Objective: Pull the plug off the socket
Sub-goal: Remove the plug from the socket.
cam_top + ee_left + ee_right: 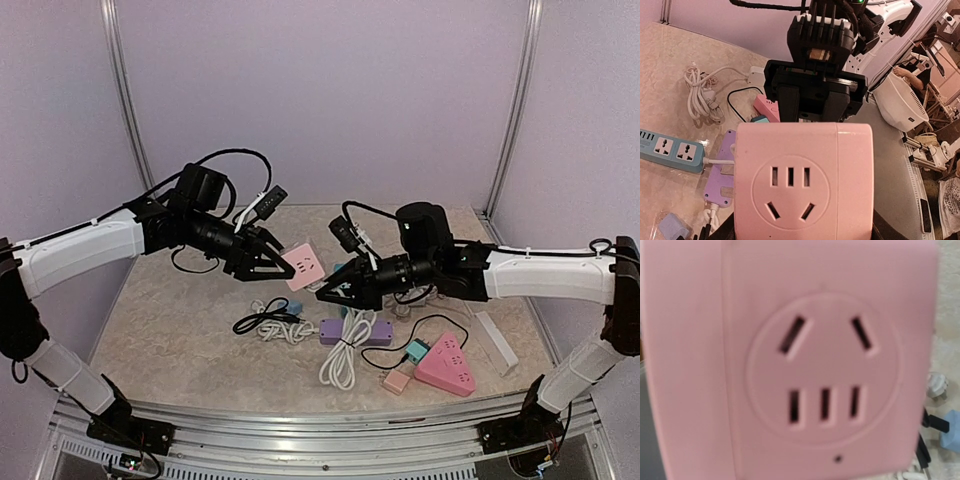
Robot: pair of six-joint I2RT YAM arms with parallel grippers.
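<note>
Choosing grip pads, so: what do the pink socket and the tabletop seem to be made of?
Pink socket: most likely moulded plastic with a smooth satin finish. The colour is even, the corners are rounded and a straight seam runs down its face.
Tabletop: beige with stone-like veining and a matte look. It may be marble or printed laminate; the look leaves that open.

You have one cube socket [303,265], pink. You can count four power strips: one purple strip [355,331], one blue strip [672,150], one white strip and one pink triangle strip [447,364]. There are three small adapters: a pink adapter [397,381], a teal adapter [416,350] and a blue adapter [292,307]. White cable makes three bundles. One black cable [252,322] lies loose.
</note>
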